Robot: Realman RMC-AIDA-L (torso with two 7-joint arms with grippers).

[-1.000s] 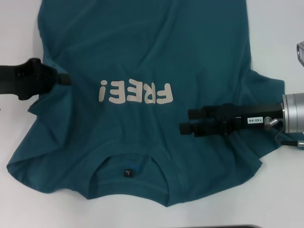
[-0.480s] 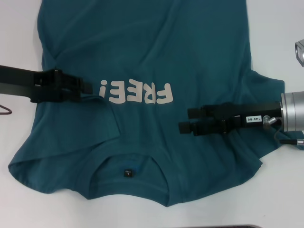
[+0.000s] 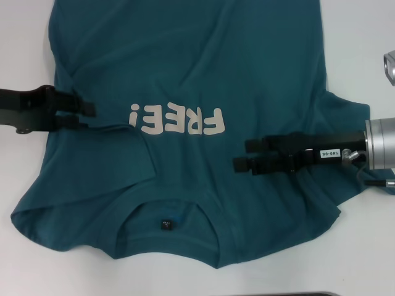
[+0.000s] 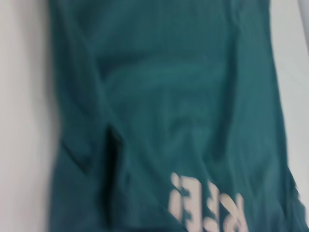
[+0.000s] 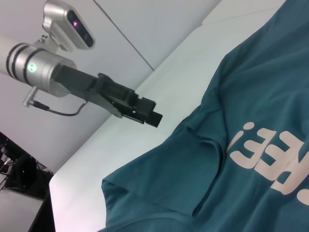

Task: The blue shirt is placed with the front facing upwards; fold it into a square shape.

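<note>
Left hand (image 3: 91, 111) hovering at the blue shirt (image 3: 203, 74) side edge, fingers slightly parted, gripping nothing, folded-in sleeve just inboard. Shirt lying face-up along bench (image 3: 24, 37), collar nearest. Right hand (image 3: 241, 155) reaching over opposite flank, fingers parted, empty.

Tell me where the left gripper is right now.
Head view: the left gripper is at the shirt's left edge, level with the FREE! lettering, above the folded-in sleeve.

The blue shirt (image 3: 203, 68) runs past the head view's top edge, hem unseen; its neck tag (image 3: 165, 224) print is unreadably small.
</note>
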